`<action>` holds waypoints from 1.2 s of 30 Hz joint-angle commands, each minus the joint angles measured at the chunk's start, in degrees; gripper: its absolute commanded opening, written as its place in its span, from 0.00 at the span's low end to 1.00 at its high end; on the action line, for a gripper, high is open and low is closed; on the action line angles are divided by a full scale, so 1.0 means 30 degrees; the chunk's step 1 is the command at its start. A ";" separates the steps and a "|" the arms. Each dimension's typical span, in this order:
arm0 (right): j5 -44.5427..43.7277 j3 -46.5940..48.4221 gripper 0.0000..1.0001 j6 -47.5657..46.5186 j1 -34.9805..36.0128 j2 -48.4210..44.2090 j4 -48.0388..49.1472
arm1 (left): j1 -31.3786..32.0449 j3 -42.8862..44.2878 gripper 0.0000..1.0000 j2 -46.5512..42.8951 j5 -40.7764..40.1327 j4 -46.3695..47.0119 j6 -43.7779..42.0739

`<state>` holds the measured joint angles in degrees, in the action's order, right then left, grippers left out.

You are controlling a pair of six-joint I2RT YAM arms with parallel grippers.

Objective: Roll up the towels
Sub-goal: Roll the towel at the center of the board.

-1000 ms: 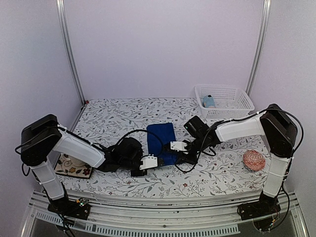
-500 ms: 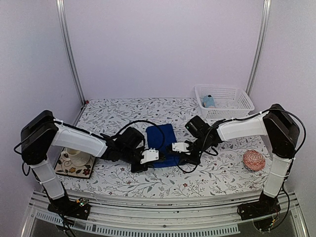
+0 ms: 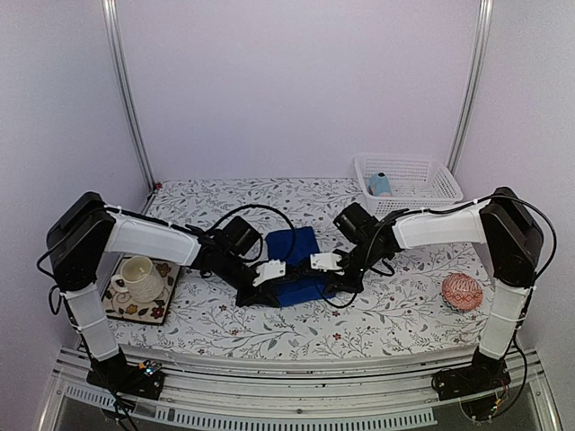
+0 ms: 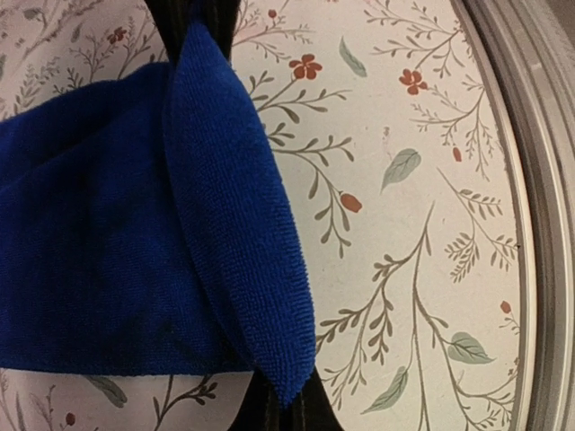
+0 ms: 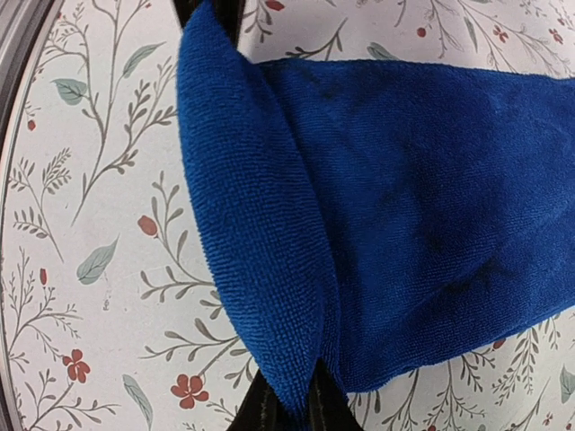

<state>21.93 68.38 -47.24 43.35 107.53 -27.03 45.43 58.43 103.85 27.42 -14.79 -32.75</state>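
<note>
top view only: blue towel (image 3: 292, 251) lies mid-table (image 3: 207, 328); light-blue towel (image 3: 380, 185) sits in the basket (image 3: 422, 199) at the back right
wrist views only: the blue towel's edge is pinched up into a fold between dark fingers
left gripper (image 3: 269, 272): clenched on the towel's near left edge
right gripper (image 3: 323, 261): starting to open on its near right edge
arms: both stretched low, wrists angled inward toward each other
</note>
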 commanded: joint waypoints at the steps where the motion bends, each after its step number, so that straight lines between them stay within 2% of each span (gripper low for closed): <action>1: -0.0573 0.0681 0.15 0.0248 -0.0205 0.0534 -0.0466 | -0.0268 0.0274 0.00 0.0743 0.1363 -0.1544 0.0520; 7: -0.1071 0.0439 0.18 0.0224 -0.0198 0.0319 -0.0178 | -0.0643 0.0565 0.00 0.1249 0.1161 -0.1841 0.1144; 8: -0.1146 0.0080 0.23 0.0222 -0.0211 0.0312 -0.0138 | -0.0744 0.0653 0.00 0.1345 0.1164 -0.1839 0.1291; 12: -0.1511 -0.0142 0.26 0.0315 -0.0194 0.0312 0.0110 | -0.1032 0.1181 0.00 0.1879 0.1747 -0.2217 0.1650; 17: -0.3716 -0.0480 0.31 0.0596 -0.0234 -0.0012 0.1466 | -0.1396 0.2034 0.00 0.2567 0.2593 -0.2761 0.1940; 24: -0.5603 -0.1953 0.45 -0.0641 -0.0634 -0.1309 0.3920 | -0.1911 0.2564 0.00 0.3589 0.3743 -0.3020 0.2350; 29: -0.5290 -0.3430 0.54 -0.1749 -0.0682 -0.2901 0.6365 | -0.2018 0.2991 0.00 0.4264 0.4080 -0.3334 0.2476; 36: -0.4102 -0.5815 0.56 -0.3827 -0.0097 -0.4933 0.9117 | -0.2298 0.3849 0.00 0.5207 0.4297 -0.4019 0.2783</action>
<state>7.25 55.24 -53.84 41.67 96.60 -7.14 39.62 68.64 116.46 40.95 -24.69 -25.21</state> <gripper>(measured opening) 0.558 0.017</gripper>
